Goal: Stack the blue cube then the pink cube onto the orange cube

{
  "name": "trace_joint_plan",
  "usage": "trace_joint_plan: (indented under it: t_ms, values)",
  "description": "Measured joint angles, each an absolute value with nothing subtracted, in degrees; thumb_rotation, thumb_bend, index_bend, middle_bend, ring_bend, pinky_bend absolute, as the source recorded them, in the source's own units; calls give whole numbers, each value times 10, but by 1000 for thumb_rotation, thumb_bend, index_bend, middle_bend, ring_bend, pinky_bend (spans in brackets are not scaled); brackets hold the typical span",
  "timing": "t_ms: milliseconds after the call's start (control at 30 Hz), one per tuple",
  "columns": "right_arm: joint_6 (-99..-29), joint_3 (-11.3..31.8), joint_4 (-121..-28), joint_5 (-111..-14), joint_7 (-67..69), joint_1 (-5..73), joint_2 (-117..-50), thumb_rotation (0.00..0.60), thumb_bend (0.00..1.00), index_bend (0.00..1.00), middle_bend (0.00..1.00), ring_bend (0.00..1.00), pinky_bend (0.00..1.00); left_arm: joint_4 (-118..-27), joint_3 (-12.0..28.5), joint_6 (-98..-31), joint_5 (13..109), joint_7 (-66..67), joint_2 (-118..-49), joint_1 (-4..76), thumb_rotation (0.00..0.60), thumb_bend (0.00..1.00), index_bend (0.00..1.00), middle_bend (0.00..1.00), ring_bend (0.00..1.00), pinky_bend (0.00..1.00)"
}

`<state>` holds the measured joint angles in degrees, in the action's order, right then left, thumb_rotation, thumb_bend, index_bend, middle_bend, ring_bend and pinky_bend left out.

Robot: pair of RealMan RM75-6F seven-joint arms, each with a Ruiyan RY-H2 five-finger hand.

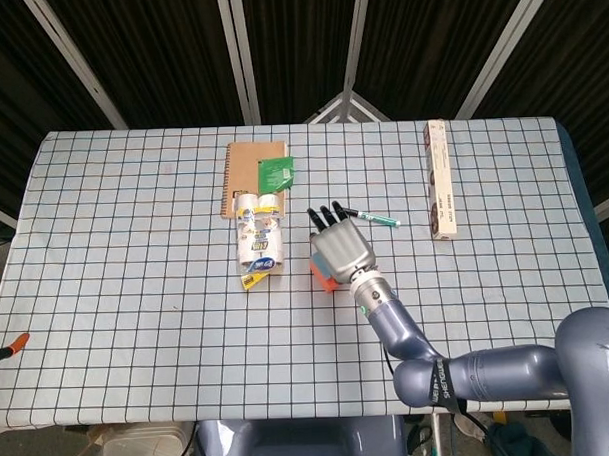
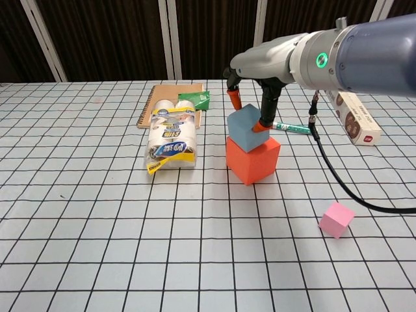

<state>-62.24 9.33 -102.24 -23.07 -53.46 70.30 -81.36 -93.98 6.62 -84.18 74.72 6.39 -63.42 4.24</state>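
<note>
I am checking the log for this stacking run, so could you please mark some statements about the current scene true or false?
1. The blue cube sits on the orange cube, held by the right robot hand. True.
2. The pink cube is already on the stack. False: it lies alone on the table, nearer the camera and to the right.
3. A green-capped pen lies behind the stack. True.
4. The notebook lies right of the long box. False: it lies left of it.
5. The left robot hand holds the snack pack. False: no left hand shows.
</note>
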Motion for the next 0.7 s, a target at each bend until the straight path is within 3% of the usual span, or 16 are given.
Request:
trace_joint_plan:
  t_ms: [700]
  values:
    - [-622, 90, -1023, -221, -535, 708, -814, 600, 321, 438, 0, 0, 0, -940, 67, -840, 745, 65, -635, 43, 600, 118, 68, 0, 0, 0]
